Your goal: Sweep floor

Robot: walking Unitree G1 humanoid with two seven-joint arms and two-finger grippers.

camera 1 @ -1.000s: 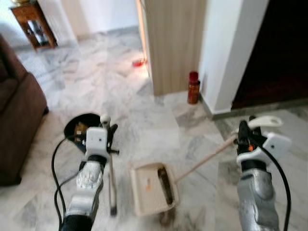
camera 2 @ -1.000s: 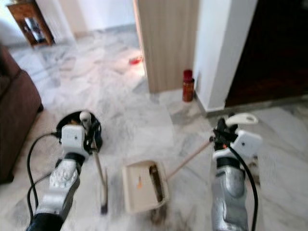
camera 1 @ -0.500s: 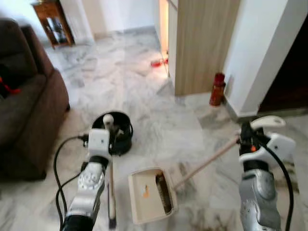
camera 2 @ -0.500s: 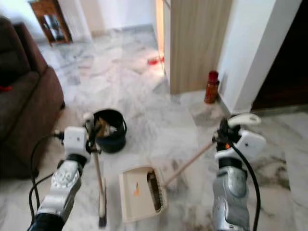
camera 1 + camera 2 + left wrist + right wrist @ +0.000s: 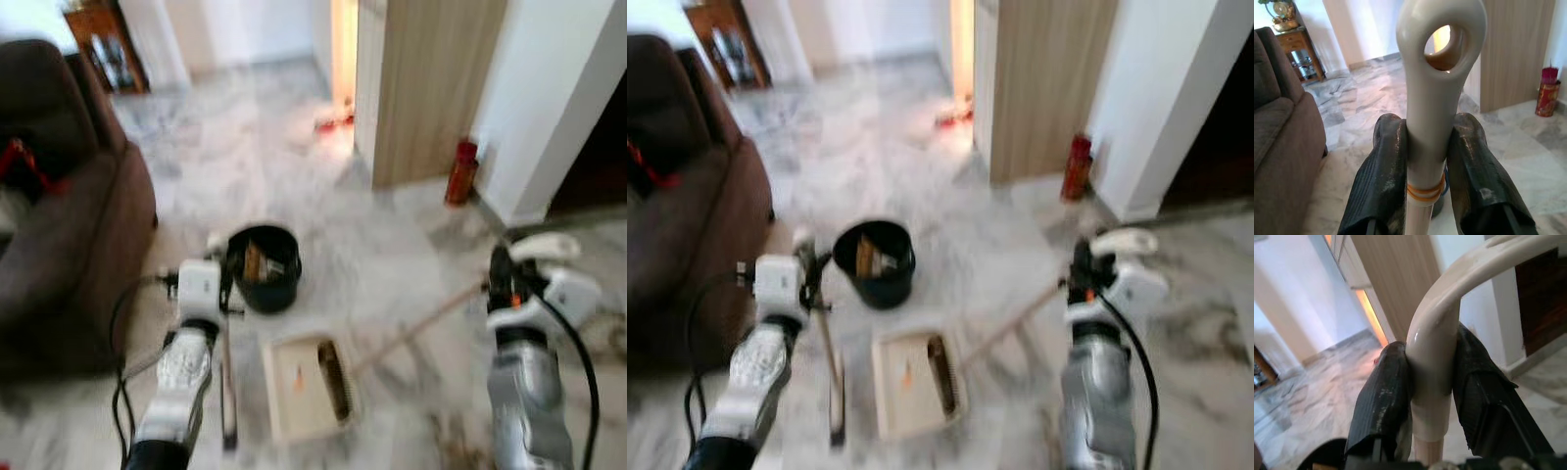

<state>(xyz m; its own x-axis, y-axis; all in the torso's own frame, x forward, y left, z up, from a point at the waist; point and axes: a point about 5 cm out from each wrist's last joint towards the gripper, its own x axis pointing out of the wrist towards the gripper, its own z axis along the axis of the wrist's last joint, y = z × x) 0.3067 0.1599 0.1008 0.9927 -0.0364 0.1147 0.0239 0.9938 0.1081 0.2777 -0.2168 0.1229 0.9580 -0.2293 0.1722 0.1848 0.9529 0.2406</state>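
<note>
A brown sofa (image 5: 59, 196) stands left, a red canister (image 5: 460, 172) beside the wooden partition (image 5: 431, 88).

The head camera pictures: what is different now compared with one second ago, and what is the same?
The camera has turned to the robot's left: more of the brown sofa shows, and the black bin now sits nearer the middle. The left gripper stays shut on the broom handle, the right gripper on the dustpan handle. The dustpan remains on the floor between them.

A home: brown sofa (image 5: 69, 225), marble floor (image 5: 255, 166), wooden side table (image 5: 1295, 49).
</note>
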